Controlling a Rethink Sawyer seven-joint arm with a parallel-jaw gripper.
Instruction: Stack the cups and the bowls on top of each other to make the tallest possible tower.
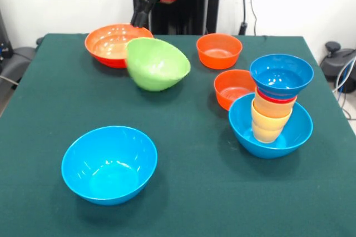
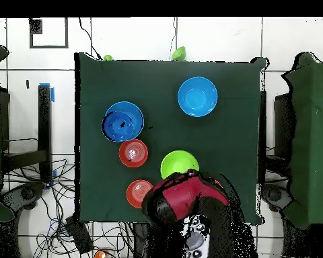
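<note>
Bowls and cups are split between loose pieces and a started tower. Going left to right in the front view: a large light-blue glossy plastic bowl [image 1: 109,163] sits alone at 7 o'clock on the green cloth-covered table [image 1: 194,192]; a large orange plastic bowl [image 1: 114,43] lies at 11 o'clock, with a large green plastic bowl [image 1: 157,63] tilted in front of it, mouth still mostly up. 2 small orange plastic bowls follow, 1 at 12 o'clock [image 1: 219,50] and 1 nearer centre [image 1: 232,87], just beside the tower [image 1: 272,109]. That tower stands at 3 o'clock: a second large light-blue bowl [image 1: 245,128] as base, yellow-orange tapered plastic cups [image 1: 268,120] nested upright in it, a red rim above them, and a small dark-blue plastic bowl [image 1: 281,74] on top.

The black gripper [image 1: 140,15] hangs under the red arm above the large orange bowl's far rim; whether its fingers are spread or closed I cannot tell, and nothing visibly hangs from it.

Risk, as I judge it: the green bowl, tilted as it is, could roll or skid when touched, and the tower looks top-heavy, so a nudge from the neighbouring orange bowl could topple it.
</note>
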